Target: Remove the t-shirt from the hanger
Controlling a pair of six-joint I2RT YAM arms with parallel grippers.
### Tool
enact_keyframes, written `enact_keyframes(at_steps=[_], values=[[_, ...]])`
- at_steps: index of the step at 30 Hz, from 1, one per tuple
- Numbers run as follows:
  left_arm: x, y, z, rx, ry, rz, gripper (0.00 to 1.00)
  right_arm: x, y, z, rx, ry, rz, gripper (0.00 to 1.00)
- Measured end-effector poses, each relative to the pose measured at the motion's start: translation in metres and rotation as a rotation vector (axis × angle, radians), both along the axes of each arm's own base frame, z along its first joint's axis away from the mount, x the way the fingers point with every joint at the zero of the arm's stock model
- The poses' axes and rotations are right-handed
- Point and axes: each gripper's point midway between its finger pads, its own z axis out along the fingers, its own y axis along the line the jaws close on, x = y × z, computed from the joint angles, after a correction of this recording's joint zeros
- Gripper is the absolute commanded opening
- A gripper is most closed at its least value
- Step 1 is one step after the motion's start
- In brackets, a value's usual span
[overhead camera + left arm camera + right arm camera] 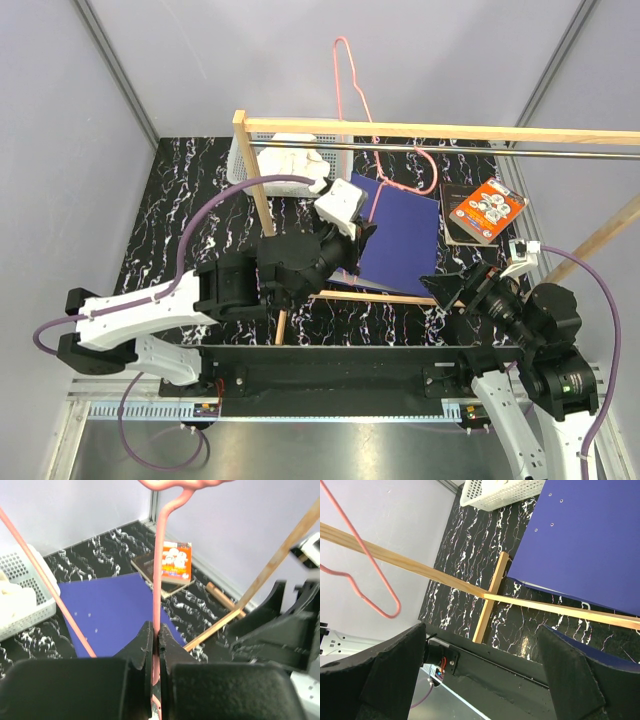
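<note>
Nearest the lens and farthest left, left arm [130, 315], white links and purple cable, stretched out over the table [180, 200]. Beyond it, white basket [238, 160] at the back left, with the t-shirt [290, 160] apparently bunched inside, folds hard to make out, fully off the hanger and well apart from either pair of fingers. Rightward, left gripper [156, 641], black fingers [140, 647] pinched narrow on the thin pink wire of the hanger [158, 575], held up bare above the dark-blue sheet [400, 235] and crossing the wooden frame [440, 131]. Further right, orange book [487, 208] lying on a dark book [145, 566]. At far right, right gripper [481, 630], fingers [395, 670] spread wide, holding nothing, near the frame's lower bar, apart from hanger and t-shirt alike.
</note>
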Motion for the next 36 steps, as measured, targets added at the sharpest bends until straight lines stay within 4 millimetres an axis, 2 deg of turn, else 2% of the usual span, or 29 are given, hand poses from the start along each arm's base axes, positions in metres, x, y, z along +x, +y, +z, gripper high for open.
enact_keyframes(at_steps=[4,7,17,27,30,36], values=[[0.001,-0.002,0.019,-0.031,-0.015,0.002,0.00,0.000,0.000,0.000,0.001,0.000,0.000,1.00],[0.003,-0.007,0.023,-0.036,-0.020,0.005,0.00,0.000,0.000,0.000,0.002,0.000,0.001,1.00],[0.011,-0.035,-0.006,0.057,-0.021,-0.001,0.00,-0.004,0.000,0.003,0.012,-0.016,0.005,1.00],[0.033,-0.046,-0.004,0.039,0.002,0.034,0.00,-0.006,0.000,0.004,0.013,-0.023,0.004,1.00],[0.039,-0.057,-0.003,0.028,0.017,0.035,0.00,-0.007,0.000,0.004,0.014,-0.026,0.005,1.00],[0.042,-0.078,-0.018,0.037,0.063,0.029,0.00,-0.006,0.000,0.002,0.013,-0.022,0.004,1.00]])
